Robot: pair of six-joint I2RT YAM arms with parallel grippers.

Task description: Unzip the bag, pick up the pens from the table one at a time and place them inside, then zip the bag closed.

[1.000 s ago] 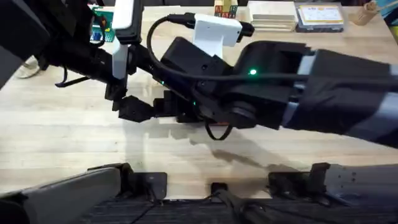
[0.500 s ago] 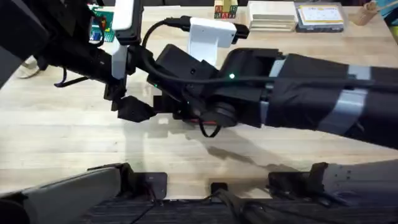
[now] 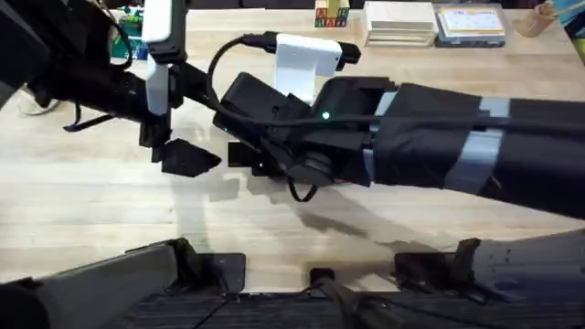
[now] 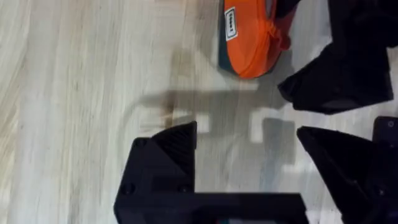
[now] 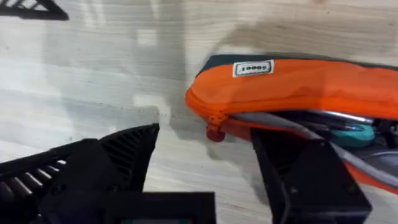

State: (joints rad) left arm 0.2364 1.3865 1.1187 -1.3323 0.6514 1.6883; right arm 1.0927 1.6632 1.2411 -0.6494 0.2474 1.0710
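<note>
1. Left gripper hangs over bare table, left of centre. In its wrist view the fingers stand well apart with only wood and shadow between them. It holds nothing. Judgement: it is parked clear of the bag so the other arm can work the end of the zip.

2. Bag lies flat on the table just right of the left gripper, its rounded end towards it and its white label showing. In the overhead view the right arm covers it.

3. Right gripper sits low at that same end of the bag. Its fingers are spread, one over bare wood, the other lying in front of the near side of the bag. Nothing is pinched between them.

4. Zip is open along the near side: the seam gapes and grey and teal items show inside, probably pens already loaded, though I cannot tell for certain. The small orange pull hangs at the closed end of the gap, between the right fingers.

5. Judgement: the right gripper is lined up on the pull for the closing stage. The bag lies unheld, so dragging the pull may slide the whole bag. The left gripper is near enough to pin the end if needed.

6. No loose pens seen on the visible stretch of table.
</note>
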